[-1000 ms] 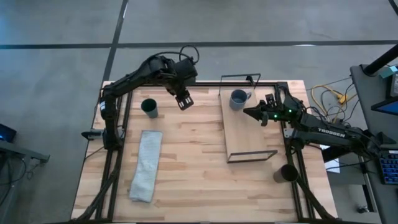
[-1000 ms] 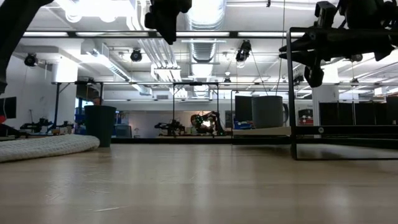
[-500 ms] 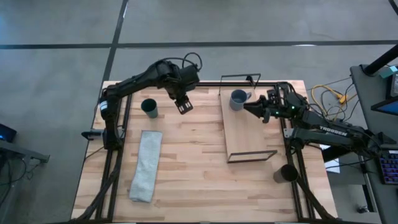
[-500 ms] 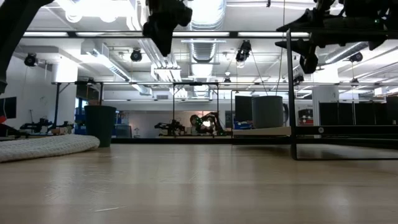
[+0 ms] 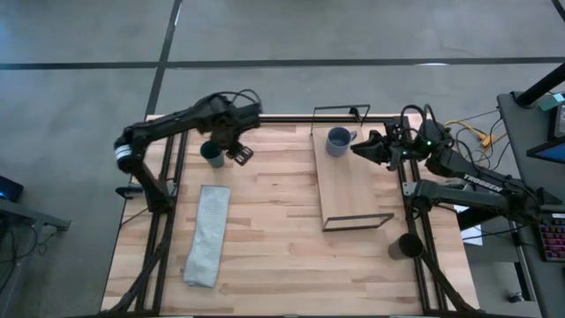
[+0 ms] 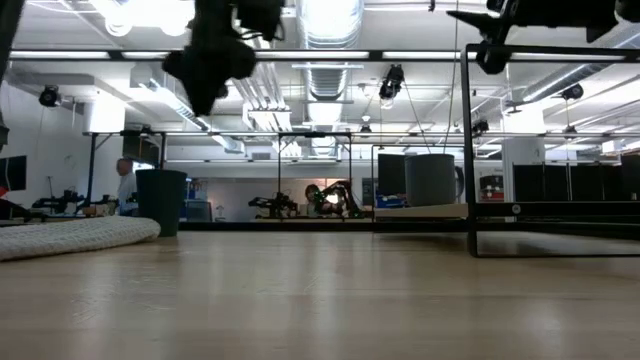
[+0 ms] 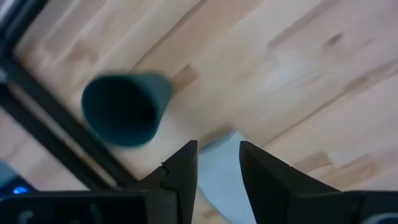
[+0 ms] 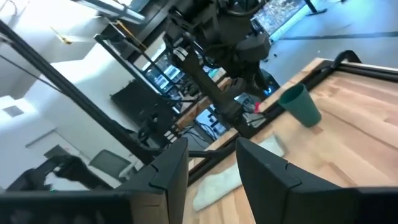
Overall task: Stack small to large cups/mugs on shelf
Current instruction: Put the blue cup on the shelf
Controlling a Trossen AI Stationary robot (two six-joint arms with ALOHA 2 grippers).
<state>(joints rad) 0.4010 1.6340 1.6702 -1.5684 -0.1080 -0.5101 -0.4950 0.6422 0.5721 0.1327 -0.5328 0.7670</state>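
The left gripper (image 5: 238, 154) hangs above the far left part of the table, just right of the dark green cup (image 5: 211, 153). Its two fingers (image 7: 180, 177) are parted by a narrow gap and grip nothing. From the left wrist camera the green cup (image 7: 122, 109) shows its open mouth, standing upright on the wood, with a corner of the grey cloth (image 7: 218, 167) visible between the fingers.

The right gripper (image 5: 360, 148) is raised at the far right, beside the far end of the shelf (image 5: 353, 190) and close to the handle of the blue-grey mug (image 5: 338, 140). Its fingers (image 8: 171, 163) stand slightly apart and are empty.

The blue-grey mug stands upright on the far end of the shelf, handle pointing right. The shelf is a light-wood board with black wire frames at its far and near ends, lying right of centre on the table (image 5: 274, 230). A dark brown-black cup (image 5: 407, 246) sits near the table's right edge, near the shelf's near end. The long grey cloth (image 5: 207, 234) lies on the left, nearer than the green cup.
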